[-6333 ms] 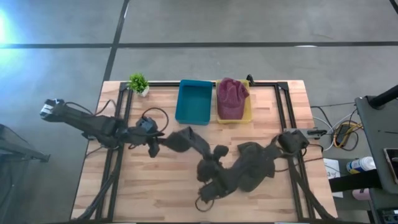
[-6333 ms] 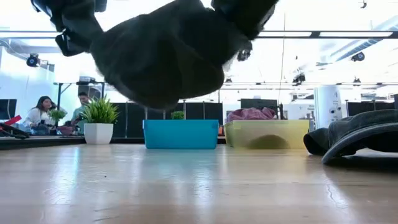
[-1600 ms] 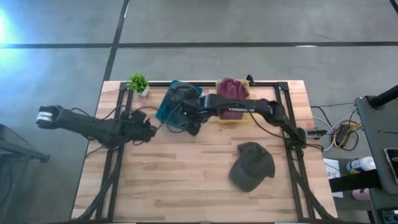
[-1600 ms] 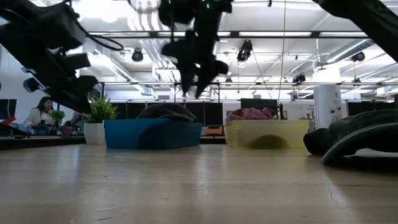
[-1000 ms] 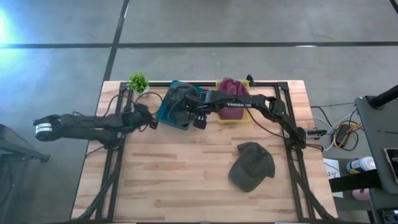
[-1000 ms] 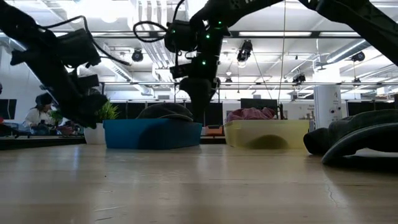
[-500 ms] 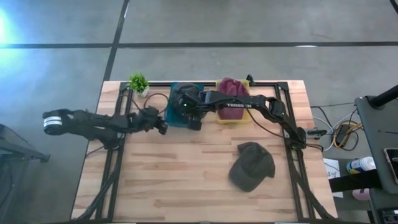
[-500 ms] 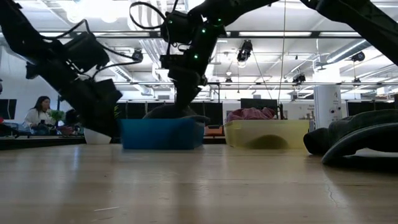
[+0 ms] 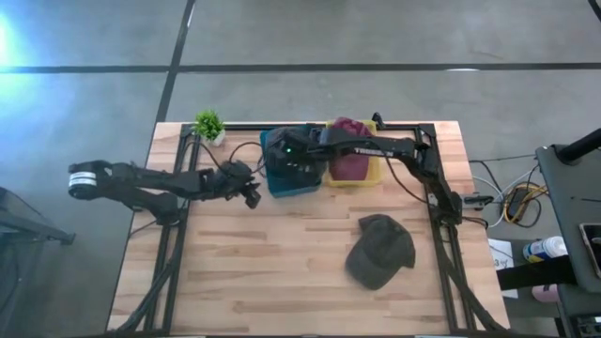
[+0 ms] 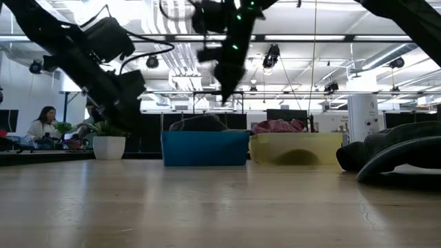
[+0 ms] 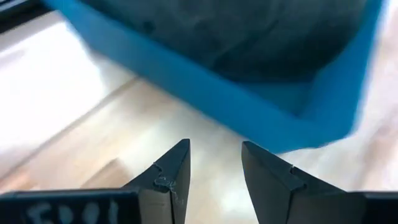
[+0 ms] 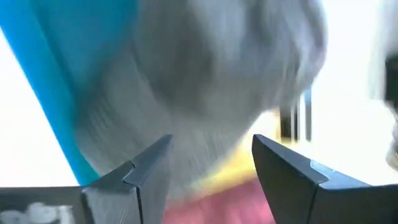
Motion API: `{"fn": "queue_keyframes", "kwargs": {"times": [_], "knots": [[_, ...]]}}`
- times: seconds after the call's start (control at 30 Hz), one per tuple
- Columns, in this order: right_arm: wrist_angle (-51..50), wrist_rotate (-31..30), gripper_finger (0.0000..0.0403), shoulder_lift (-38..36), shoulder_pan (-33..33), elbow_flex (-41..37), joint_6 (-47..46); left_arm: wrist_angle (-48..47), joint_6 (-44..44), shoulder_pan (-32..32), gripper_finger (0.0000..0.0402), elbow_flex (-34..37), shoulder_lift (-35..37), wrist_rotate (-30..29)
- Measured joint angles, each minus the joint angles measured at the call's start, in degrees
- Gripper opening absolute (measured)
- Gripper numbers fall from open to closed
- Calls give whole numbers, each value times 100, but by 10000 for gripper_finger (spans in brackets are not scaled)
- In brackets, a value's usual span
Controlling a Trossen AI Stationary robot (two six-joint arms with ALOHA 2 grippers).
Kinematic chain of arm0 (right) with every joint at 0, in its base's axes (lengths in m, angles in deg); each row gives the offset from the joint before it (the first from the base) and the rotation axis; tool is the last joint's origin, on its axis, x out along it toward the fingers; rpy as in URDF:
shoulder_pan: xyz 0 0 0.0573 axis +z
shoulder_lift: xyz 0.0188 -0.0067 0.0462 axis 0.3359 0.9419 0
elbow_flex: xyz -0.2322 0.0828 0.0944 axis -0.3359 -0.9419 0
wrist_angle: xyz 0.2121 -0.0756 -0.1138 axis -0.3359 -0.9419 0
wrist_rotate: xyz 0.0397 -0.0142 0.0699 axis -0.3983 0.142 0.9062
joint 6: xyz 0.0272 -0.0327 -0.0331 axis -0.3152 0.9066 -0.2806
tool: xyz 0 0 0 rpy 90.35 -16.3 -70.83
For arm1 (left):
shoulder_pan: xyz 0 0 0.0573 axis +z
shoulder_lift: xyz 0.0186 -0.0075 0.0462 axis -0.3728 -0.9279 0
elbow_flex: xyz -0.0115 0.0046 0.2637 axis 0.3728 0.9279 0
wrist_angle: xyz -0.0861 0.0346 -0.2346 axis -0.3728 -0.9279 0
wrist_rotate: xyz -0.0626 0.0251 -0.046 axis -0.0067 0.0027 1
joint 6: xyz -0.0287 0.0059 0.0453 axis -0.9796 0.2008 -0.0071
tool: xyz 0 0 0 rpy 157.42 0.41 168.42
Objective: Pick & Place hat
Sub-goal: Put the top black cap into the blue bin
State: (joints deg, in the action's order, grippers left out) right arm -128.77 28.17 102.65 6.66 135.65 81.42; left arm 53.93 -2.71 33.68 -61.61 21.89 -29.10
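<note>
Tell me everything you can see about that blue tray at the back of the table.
The blue tray is a shallow rectangular bin, plastic by its look, standing flat on the wooden table near the back edge. A yellow bin with a dark red hat sits on one side of it and a small potted plant on the other. A dark grey hat lies inside, its crown rising above the rim. The right gripper hangs open above it; the left gripper is open just beside its front corner.

One camera looks straight down on the whole table (image 9: 282,272), another sits at tabletop level facing the far room, and both wrist cameras peer closely at the blue bin (image 9: 282,180), which all four views share.
</note>
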Motion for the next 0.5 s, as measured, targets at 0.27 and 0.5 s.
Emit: {"fn": "queue_keyframes", "kwargs": {"times": [0.27, 0.5], "knots": [[-127, -59, 212, 32, -247, -573, 785, 358, -11, 2, 138, 324, -171, 6], [579, 5, 212, 40, -117, -881, 1345, 1209, -24, 4, 138, 369, -938, 282]]}}
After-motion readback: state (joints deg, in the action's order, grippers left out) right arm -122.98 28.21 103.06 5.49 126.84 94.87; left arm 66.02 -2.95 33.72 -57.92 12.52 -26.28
